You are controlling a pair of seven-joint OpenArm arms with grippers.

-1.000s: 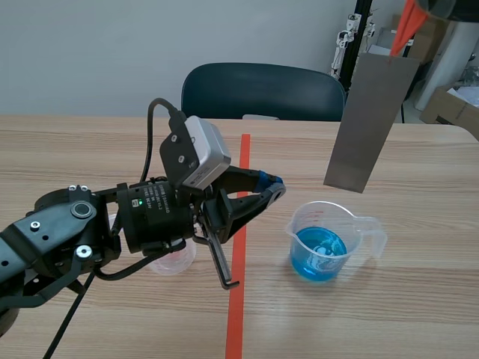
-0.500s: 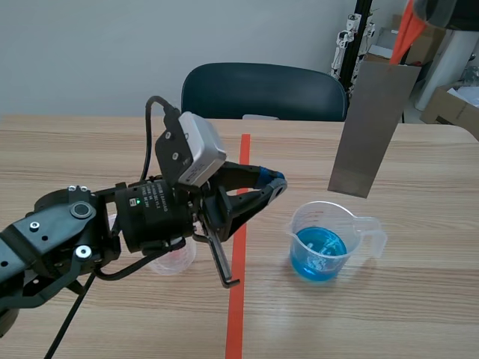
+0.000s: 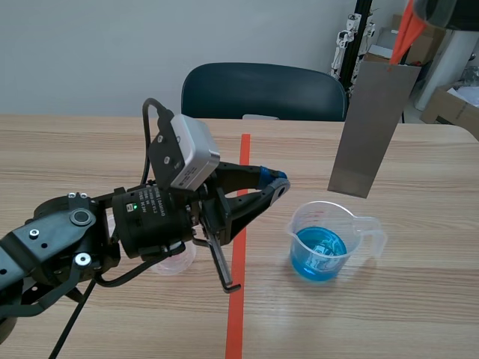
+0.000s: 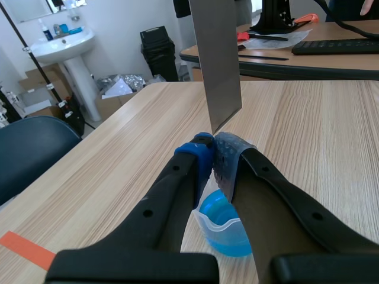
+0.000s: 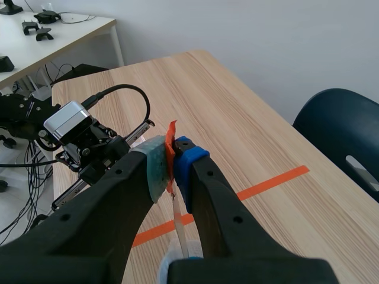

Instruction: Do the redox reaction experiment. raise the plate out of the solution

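Plate point(image 3: 370, 127) hung clear above the cup point(image 3: 329, 243), right gripper point(image 5: 172, 163) clamped on it; lift seemed finished, next just steady holding.

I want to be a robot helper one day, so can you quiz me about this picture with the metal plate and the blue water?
1. True or false: the metal plate is dipped in the blue liquid.
2. What grips the plate's orange tab? A: a person's hand. B: the right pincer. C: a string.
3. Fill in: the left pincer is ____ (open or shut), holding nothing.

Key: 1 false, it hangs above the cup. 2 B. 3 shut.
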